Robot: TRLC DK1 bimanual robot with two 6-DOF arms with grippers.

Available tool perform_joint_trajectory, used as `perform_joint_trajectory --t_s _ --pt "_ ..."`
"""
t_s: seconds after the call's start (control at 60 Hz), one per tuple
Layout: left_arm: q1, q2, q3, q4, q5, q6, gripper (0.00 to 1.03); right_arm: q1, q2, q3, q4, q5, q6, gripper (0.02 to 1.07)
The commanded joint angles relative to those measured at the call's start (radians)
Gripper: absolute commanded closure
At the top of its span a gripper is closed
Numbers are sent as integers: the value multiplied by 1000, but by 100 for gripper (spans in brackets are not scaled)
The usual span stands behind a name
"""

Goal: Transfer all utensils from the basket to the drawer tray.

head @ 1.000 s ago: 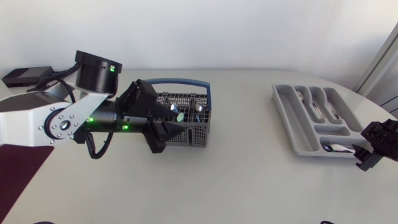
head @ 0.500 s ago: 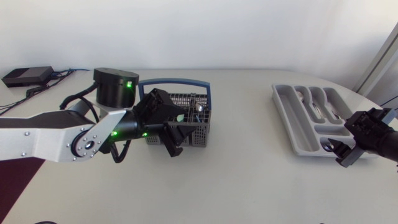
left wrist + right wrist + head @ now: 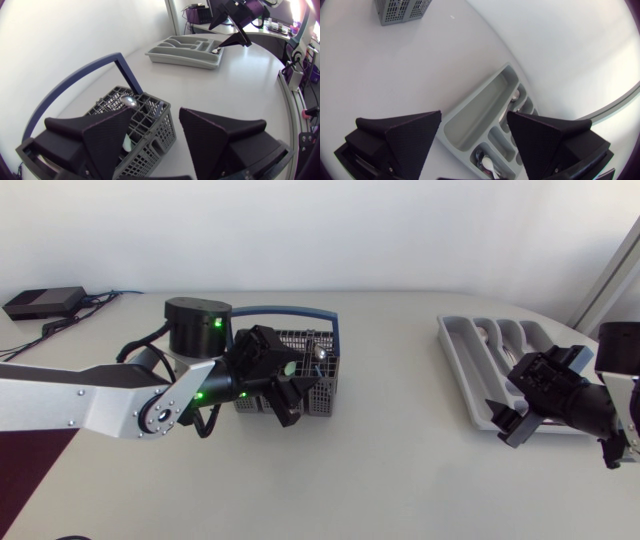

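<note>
By the bench's (image 3: 400, 470) right edge, the right gripper (image 3: 507, 420) is gaping over the tray (image 3: 455, 350); the left gripper (image 3: 292, 392) is straddling the basket (image 3: 325, 395) wall, released.

Light: bright, diffuse, even across surface (image 3: 400, 470).
Shadows: faint, soft, at 6 o'clock of tray (image 3: 462, 380).
Wrist views: edges bowed.

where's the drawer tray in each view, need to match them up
Head view: drawer tray on the table's right side, partly under the right end effector.
Left wrist view: far ahead of the left end effector, beyond the basket.
Right wrist view: under the right end effector, showing between its fingers.
Shared landmark: the basket, seen in all three views.
</note>
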Motion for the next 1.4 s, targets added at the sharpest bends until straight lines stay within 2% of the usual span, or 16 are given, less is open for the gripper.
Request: perform_joint_trajectory --t_s 0.0,0.033,0.167,0.2,0.417,0.567,0.95,1.15,1.383 --pt "12 31 -27 26 1 21 42 38 15 -14 -7 23 45 12" --pt "14 37 -27 30 1 22 46 51 18 -11 -7 31 51 12" --pt "23 62 -14 46 1 25 46 113 35 2 -7 60 87 12" --pt "26 68 -11 53 2 25 49 136 41 7 -4 71 101 12" --pt "26 95 5 58 16 25 49 288 61 45 -19 129 176 12" --pt "20 92 5 58 22 24 49 379 76 95 -69 129 246 12" --pt "6 92 15 56 33 17 53 505 157 225 -143 12 406 12" --pt "5 98 32 56 38 4 57 538 173 256 -163 -81 461 12" --pt "-5 115 52 58 39 -2 61 549 202 254 -148 -91 475 12"
